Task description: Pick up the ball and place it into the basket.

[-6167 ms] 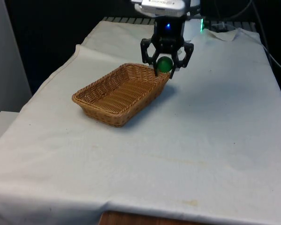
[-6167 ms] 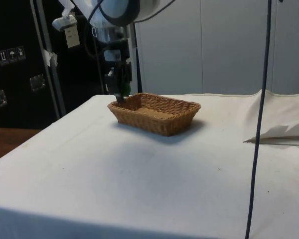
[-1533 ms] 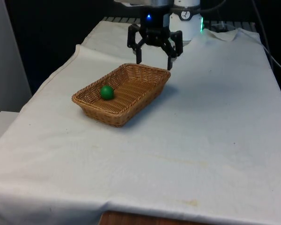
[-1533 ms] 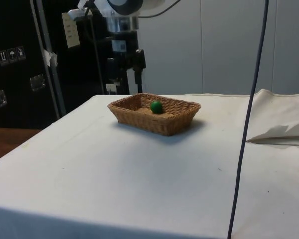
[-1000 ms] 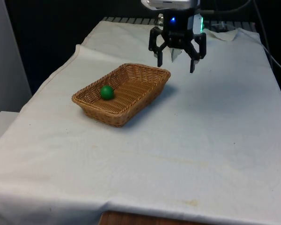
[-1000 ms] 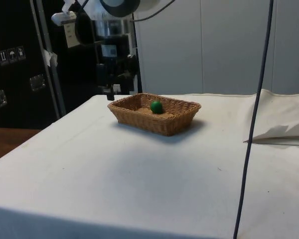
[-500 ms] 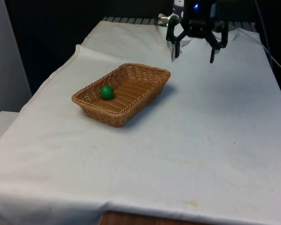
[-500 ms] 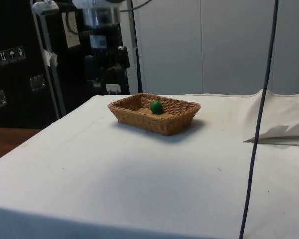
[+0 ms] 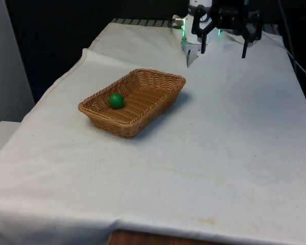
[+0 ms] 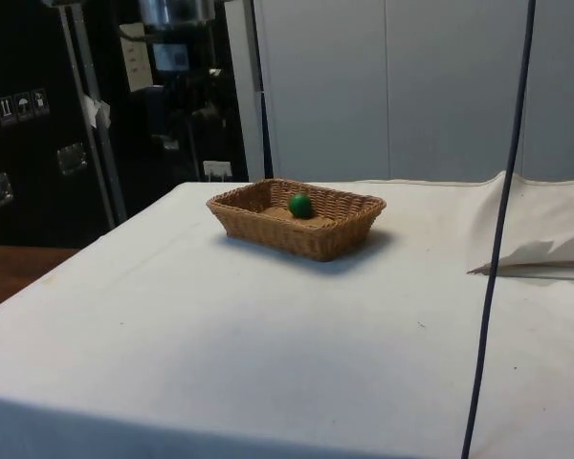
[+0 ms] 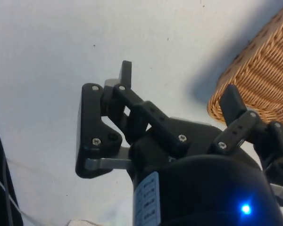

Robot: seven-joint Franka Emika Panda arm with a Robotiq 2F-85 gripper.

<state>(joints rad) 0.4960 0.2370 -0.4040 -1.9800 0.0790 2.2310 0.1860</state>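
Note:
A small green ball point(image 9: 116, 100) lies inside the woven wicker basket point(image 9: 158, 103), towards the end at the front view's left. From the side, the ball point(image 10: 300, 205) rests in the basket point(image 10: 316, 239) near its far rim. My gripper point(image 9: 223, 51) hangs open and empty high above the cloth, far beyond the basket and to the front view's right of it. In the wrist view the gripper point(image 11: 179, 84) has its two fingers spread wide over bare cloth, with a corner of the basket point(image 11: 259, 80) beside one finger.
White cloth covers the table point(image 9: 234, 153). A rumpled fold of cloth point(image 10: 536, 249) lies at the far side in the side view. A dark cable point(image 10: 497, 229) hangs down in front of the side camera.
My open gripper has risen and drawn back from the basket, towards the far end and the front view's right. The ball has gone from my gripper into the basket.

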